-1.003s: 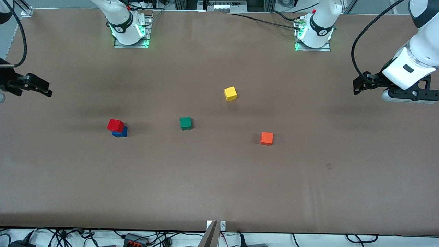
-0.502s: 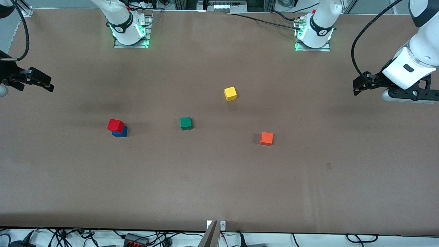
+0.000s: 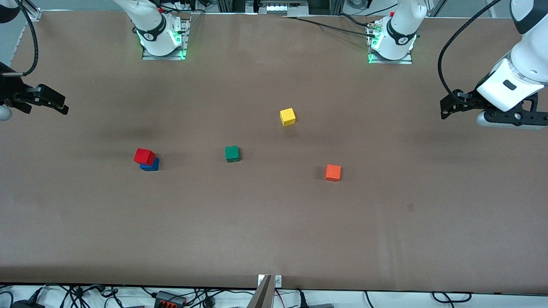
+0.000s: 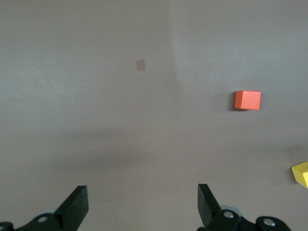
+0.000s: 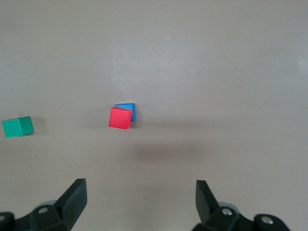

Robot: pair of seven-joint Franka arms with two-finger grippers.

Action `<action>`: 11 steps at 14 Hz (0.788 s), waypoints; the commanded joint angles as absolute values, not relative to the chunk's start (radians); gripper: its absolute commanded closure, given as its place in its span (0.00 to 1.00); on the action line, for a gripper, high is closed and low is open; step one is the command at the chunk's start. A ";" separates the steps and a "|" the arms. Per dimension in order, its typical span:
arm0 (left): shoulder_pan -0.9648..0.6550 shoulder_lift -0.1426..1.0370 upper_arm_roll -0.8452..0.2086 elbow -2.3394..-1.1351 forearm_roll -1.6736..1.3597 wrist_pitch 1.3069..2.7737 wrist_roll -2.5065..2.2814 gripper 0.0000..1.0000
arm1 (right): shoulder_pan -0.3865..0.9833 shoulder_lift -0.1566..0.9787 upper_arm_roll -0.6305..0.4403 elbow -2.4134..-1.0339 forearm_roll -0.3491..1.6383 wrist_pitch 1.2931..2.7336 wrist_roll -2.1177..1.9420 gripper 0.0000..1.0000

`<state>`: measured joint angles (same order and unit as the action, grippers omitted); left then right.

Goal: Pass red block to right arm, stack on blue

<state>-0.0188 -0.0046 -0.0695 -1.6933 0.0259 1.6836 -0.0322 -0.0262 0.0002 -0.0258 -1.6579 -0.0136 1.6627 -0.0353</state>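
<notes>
Since the earlier frame, the right end effector (image 3: 51, 102) shifted slightly at the frame's left edge. Both stand open and empty; the left end effector (image 3: 449, 109) waits. The red block (image 3: 144, 156) sits on the blue block (image 3: 150, 165), lower right of the right end effector.

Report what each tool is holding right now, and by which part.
Nothing is held. The left tool and the right tool are both open and empty, each up at its own end of the table. The red block sits free on the blue block.

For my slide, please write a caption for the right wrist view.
Red block stacked on blue block, green block beside them, seen past the open right gripper.
</notes>
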 commanded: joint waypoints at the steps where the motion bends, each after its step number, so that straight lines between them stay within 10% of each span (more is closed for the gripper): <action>1: -0.014 0.009 -0.071 -1.654 0.023 1.671 -0.028 0.00 | -0.051 -0.023 -0.003 -1.683 -0.014 1.684 -0.044 0.00; 11: -0.014 0.011 -0.072 -1.657 0.023 1.644 -0.037 0.00 | -0.040 -0.047 -0.002 -1.729 -0.009 1.700 -0.052 0.00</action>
<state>-0.0220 -0.0021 -0.0707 -1.6767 0.0260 1.6661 -0.0324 -0.0267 -0.0001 -0.0162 -1.6803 -0.0135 1.6798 -0.0382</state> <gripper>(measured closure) 0.000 0.000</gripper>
